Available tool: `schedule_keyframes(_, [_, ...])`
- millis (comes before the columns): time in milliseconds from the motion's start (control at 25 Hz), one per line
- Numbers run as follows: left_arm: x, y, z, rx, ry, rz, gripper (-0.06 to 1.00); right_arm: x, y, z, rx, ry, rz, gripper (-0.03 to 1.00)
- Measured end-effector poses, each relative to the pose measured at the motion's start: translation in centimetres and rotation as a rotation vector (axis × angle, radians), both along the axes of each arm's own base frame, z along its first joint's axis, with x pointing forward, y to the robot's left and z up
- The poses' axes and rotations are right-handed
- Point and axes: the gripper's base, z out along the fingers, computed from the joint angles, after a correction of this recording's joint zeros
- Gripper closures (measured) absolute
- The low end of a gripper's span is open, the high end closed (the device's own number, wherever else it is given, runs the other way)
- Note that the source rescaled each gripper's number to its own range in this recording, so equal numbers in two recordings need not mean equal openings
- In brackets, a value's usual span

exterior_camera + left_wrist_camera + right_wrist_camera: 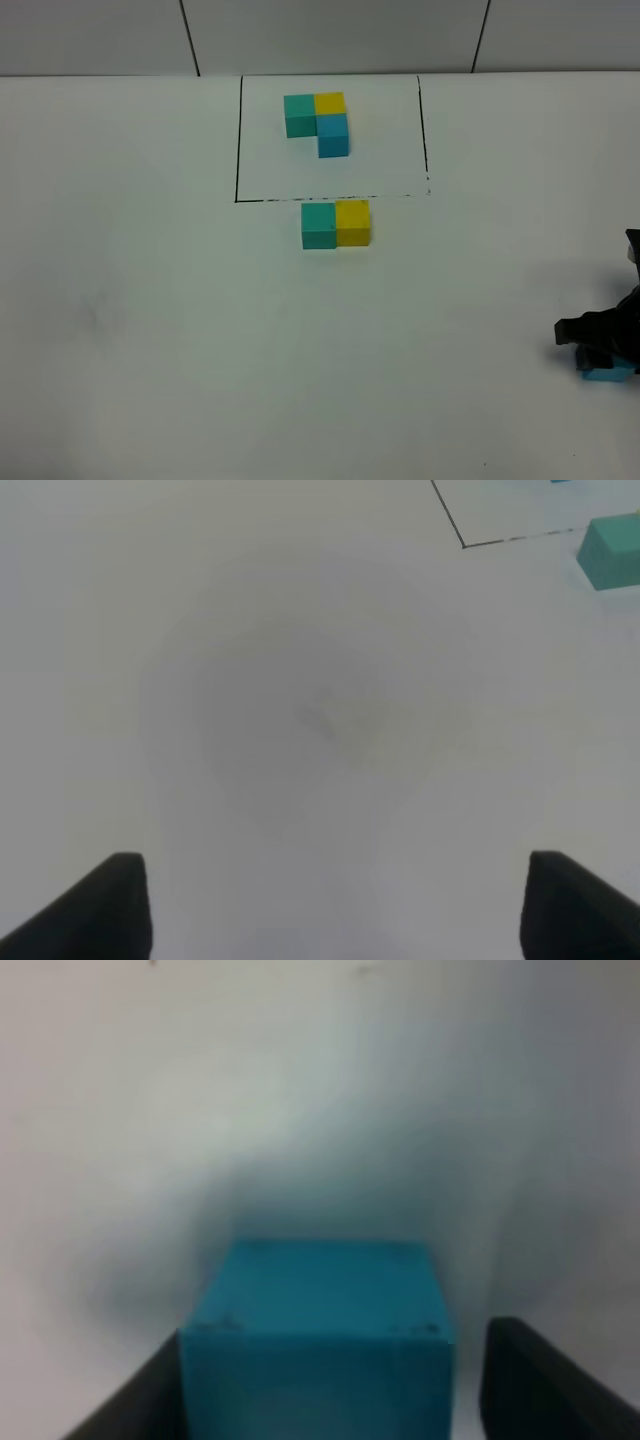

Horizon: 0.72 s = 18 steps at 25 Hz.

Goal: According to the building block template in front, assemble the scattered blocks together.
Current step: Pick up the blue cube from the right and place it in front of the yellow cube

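The building block template point(238, 140) is a black-lined rectangle at the far middle of the table, framing an L of teal, yellow and blue cubes point(318, 122). Just in front of its near line, the teal-green cube point(319, 226) and the yellow cube point(353, 222) sit side by side, touching. The sky-blue cube point(608, 374) lies at the far right edge, under my right gripper point(603, 352). In the right wrist view the blue cube point(320, 1340) sits between the fingers of the right gripper point(340, 1400), with a gap on one side. My left gripper point(330, 910) is open and empty over bare table.
The white table point(150, 320) runs to a panelled back wall point(330, 35). The left wrist view shows one corner of the template outline point(465, 545) and the teal-green cube point(612, 550) far off. The left arm is out of the exterior view.
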Motion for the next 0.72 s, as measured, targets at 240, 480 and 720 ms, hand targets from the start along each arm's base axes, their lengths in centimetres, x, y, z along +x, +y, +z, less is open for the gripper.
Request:
schedule_keyframes(240, [0.0, 0.0, 0.0, 0.0, 0.0, 0.0, 0.19, -0.3, 0.2, 0.0, 0.028, 0.04, -0.038, 0.97])
schedule_keyframes(480, [0.0, 0.0, 0.0, 0.0, 0.0, 0.0, 0.19, -1.0, 1.6, 0.2, 0.041, 0.094, 0.012, 0.97])
schedule_keyframes(720, [0.0, 0.0, 0.0, 0.0, 0.0, 0.0, 0.19, -1.3, 5.5, 1.2, 0.051, 0.088, 0.12, 0.97])
